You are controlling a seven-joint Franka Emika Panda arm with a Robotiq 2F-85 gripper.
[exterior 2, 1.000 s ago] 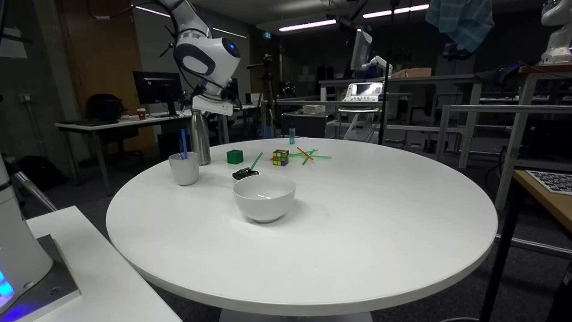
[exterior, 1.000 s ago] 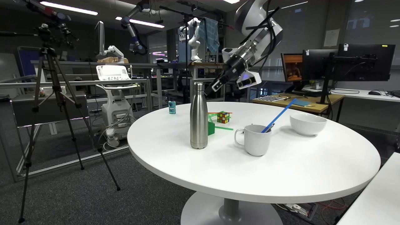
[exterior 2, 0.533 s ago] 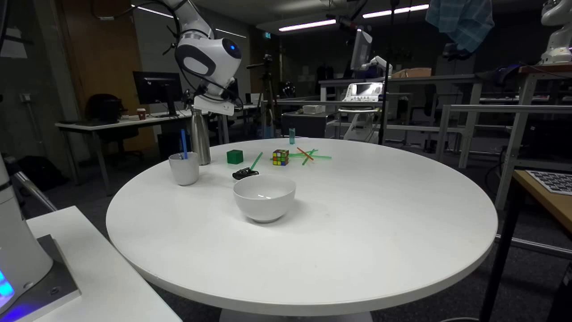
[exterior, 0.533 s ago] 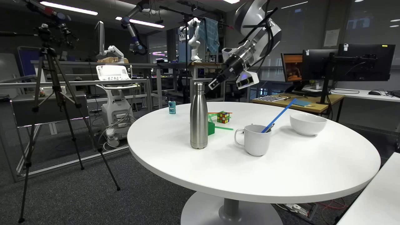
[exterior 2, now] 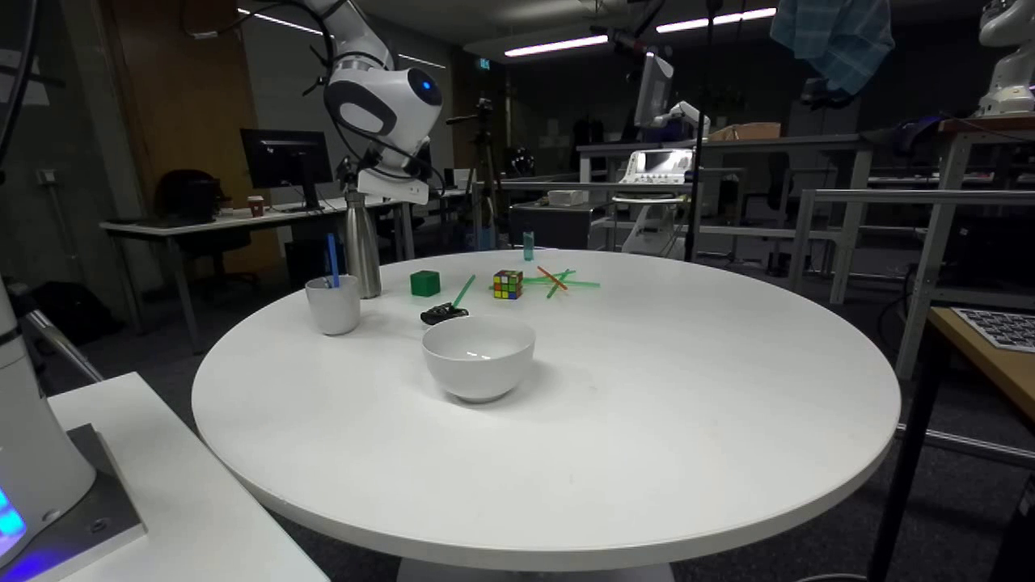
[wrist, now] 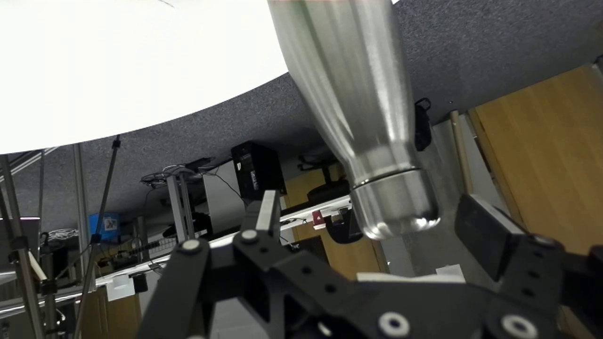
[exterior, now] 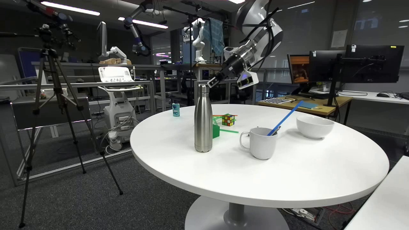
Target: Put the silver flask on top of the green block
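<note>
The silver flask (exterior: 203,121) stands upright on the white round table (exterior: 287,179); it shows in both exterior views (exterior 2: 361,246). The green block (exterior 2: 424,284) sits on the table near the flask. In an exterior view the flask partly hides the block (exterior: 216,131). The block does not show in the wrist view. My gripper (exterior: 212,83) is tilted, at the height of the flask's cap. In the wrist view the gripper (wrist: 368,200) is open, with the flask's cap (wrist: 395,203) appearing between its fingers, apart from both. In an exterior view its fingers are mostly hidden.
A white mug (exterior: 262,145) holding a blue stick (exterior: 285,118) stands near the flask. A white bowl (exterior 2: 478,360), a Rubik's cube (exterior 2: 508,284), a black object (exterior 2: 444,314), green and orange sticks (exterior 2: 558,280) and a small teal container (exterior: 176,110) are also on the table.
My gripper has moved left and slightly up in an exterior view, closer over the flask's cap. The flask, the block and the other table objects have not moved.
</note>
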